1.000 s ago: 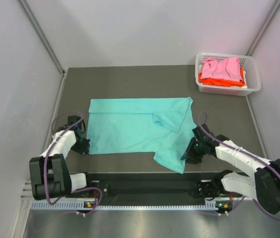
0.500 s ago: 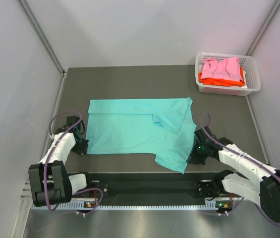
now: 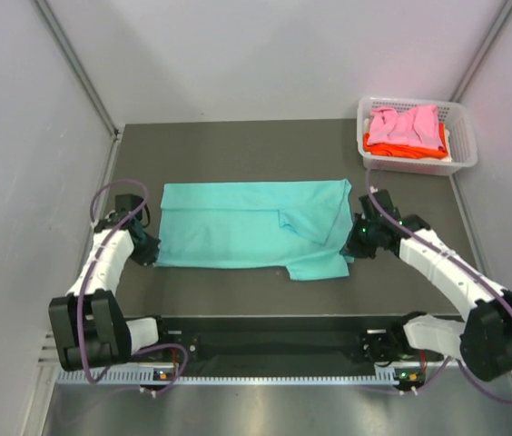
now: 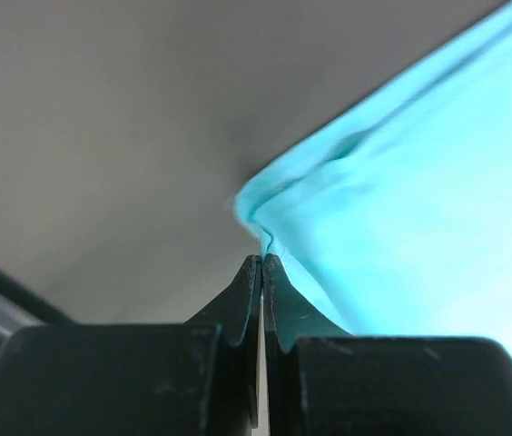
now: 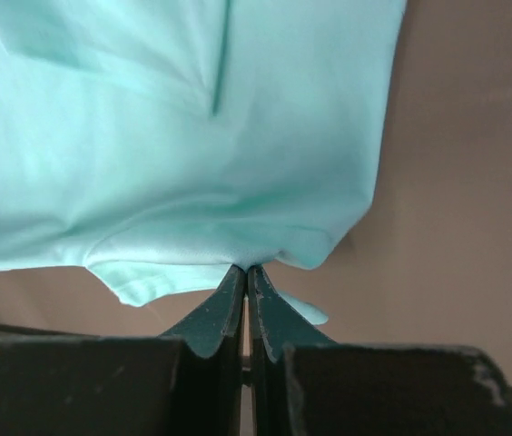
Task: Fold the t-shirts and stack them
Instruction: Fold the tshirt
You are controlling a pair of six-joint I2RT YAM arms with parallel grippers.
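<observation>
A teal tee [image 3: 238, 232] lay spread mid-frame; left gripper [image 3: 151, 252] clamped tight on its left edge, right gripper [image 3: 353, 243] on its right.

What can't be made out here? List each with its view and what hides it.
- Left wrist view: teal t-shirt blurred and cut off at the right edge, beyond the left pincer.
- Right wrist view: same shirt cut off at the top, beyond the right pincer.
- Top view: orange t-shirt mostly hidden under the pink t-shirt in the basket.
- Top view: both pincers' tips too small, under their wrists.
</observation>
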